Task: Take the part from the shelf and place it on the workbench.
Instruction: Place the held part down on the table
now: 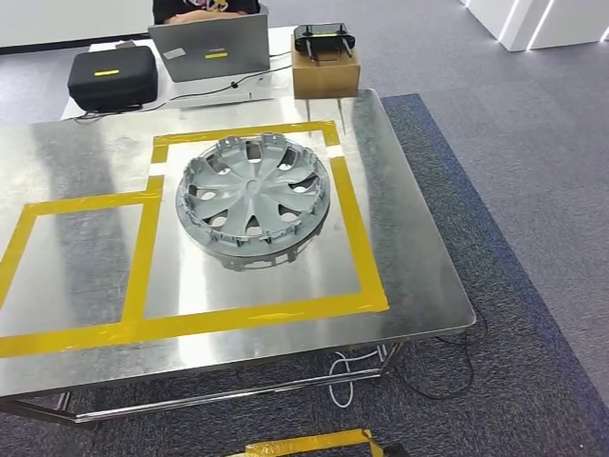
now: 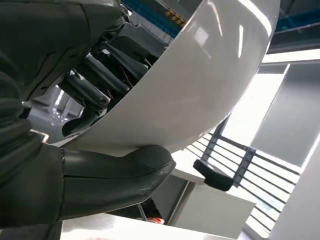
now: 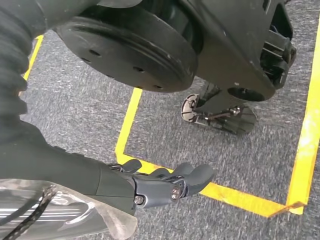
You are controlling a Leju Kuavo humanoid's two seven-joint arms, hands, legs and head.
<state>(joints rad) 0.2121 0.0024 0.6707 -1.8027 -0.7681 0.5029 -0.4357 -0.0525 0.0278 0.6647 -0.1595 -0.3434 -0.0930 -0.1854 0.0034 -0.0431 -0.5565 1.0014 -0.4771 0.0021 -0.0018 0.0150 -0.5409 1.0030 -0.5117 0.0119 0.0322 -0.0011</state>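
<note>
The part, a grey plastic wheel cover with several spokes, lies flat on the metal workbench, inside the larger yellow-taped rectangle. No hand touches it. In the left wrist view my left hand holds a curved white piece between its thumb and fingers. My right hand hangs low over the grey carpet with its fingers nearly straight and apart, holding nothing.
Behind the workbench stand a black case, a laptop with a person seated behind it, and a cardboard box with a black controller on top. Cables lie under the bench. Yellow floor tape marks the carpet.
</note>
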